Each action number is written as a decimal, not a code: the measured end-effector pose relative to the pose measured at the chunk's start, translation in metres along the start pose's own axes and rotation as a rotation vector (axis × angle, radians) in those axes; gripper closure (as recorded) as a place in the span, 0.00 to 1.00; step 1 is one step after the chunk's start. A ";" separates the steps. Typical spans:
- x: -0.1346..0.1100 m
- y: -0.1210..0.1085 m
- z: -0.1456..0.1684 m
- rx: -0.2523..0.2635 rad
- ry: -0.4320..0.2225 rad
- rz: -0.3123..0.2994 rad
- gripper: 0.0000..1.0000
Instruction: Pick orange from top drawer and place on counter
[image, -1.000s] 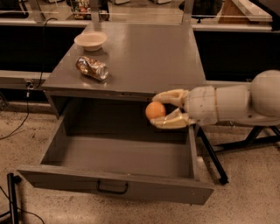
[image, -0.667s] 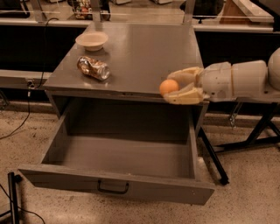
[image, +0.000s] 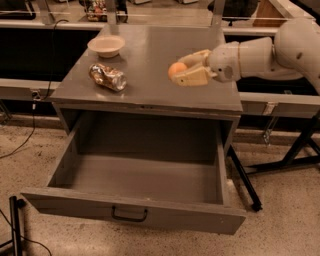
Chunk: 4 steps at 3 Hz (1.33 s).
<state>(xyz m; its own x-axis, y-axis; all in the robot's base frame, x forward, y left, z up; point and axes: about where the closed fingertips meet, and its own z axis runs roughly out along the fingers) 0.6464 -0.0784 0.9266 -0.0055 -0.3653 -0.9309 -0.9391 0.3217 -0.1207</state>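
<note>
Clamps the orange (image: 175, 69) in the gripper (image: 182, 71) over the counter (image: 150, 80), right of middle, with bare surface straight below.

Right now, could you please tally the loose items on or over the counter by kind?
Orange: 1, held in the jaws over the counter, right of centre
Bowl: 1
Crushed can: 1
Total: 3

Single camera, raised, in front of cabinet (image: 228, 132), looking down and back across open top drawer (image: 145, 176) to counter (image: 150, 57). Mid-range; floor (image: 282, 225) fills foreground. Arm (image: 260, 50) enters from right edge; gripper (image: 184, 74), clasping orange (image: 173, 69), above counter, right of centre.
</note>
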 end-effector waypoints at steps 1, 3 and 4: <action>0.005 -0.021 0.053 -0.008 0.009 0.049 1.00; 0.018 -0.028 0.055 0.004 0.059 0.034 1.00; 0.032 -0.032 0.056 0.008 0.079 0.020 1.00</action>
<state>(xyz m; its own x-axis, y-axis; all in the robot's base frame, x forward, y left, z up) 0.6955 -0.0515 0.8814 -0.0519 -0.4267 -0.9029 -0.9359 0.3361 -0.1051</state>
